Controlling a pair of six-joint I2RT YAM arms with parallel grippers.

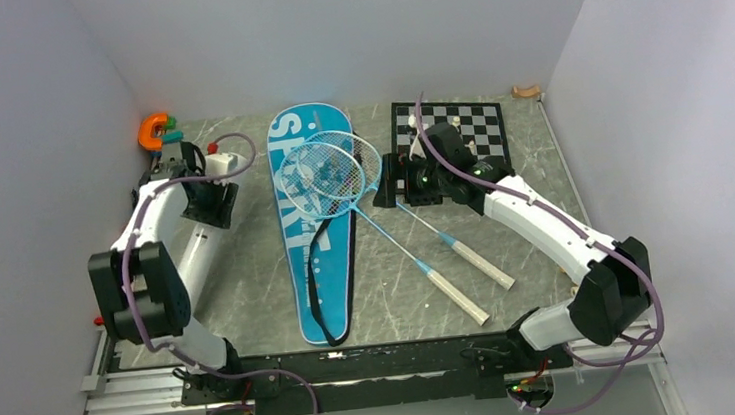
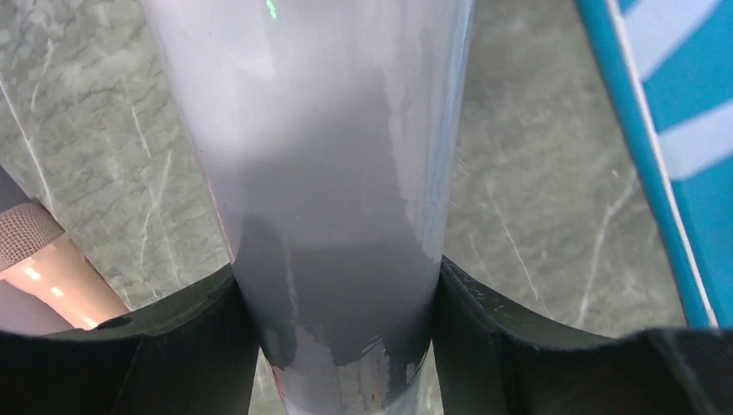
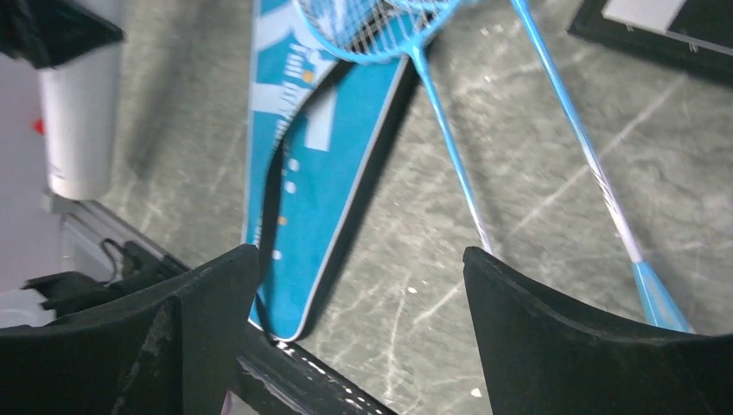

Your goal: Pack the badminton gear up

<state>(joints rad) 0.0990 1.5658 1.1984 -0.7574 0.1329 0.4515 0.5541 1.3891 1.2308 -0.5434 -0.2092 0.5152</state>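
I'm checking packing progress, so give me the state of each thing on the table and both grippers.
Bag: lying flat on the table.
Rackets: outside, heads overlapping on the bag.
Tube: held by the left gripper.
Right gripper: open, empty.
Chessboard: flat, pieces standing on it.

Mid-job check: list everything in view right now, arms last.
Racket bag: one, blue with white lettering, table centre.
Rackets: two, blue frames, white grips, heads overlapping on the bag, handles toward near right.
Tube: one, pale grey, in the left claw.
Chessboard: one, black-and-white, far right.
U-shaped object: one, orange and green, far left corner.
Small tan object: one, far right corner.
Left claw: one, black, shut on the tube.
Right claw: one, black, open and empty, near the chessboard.
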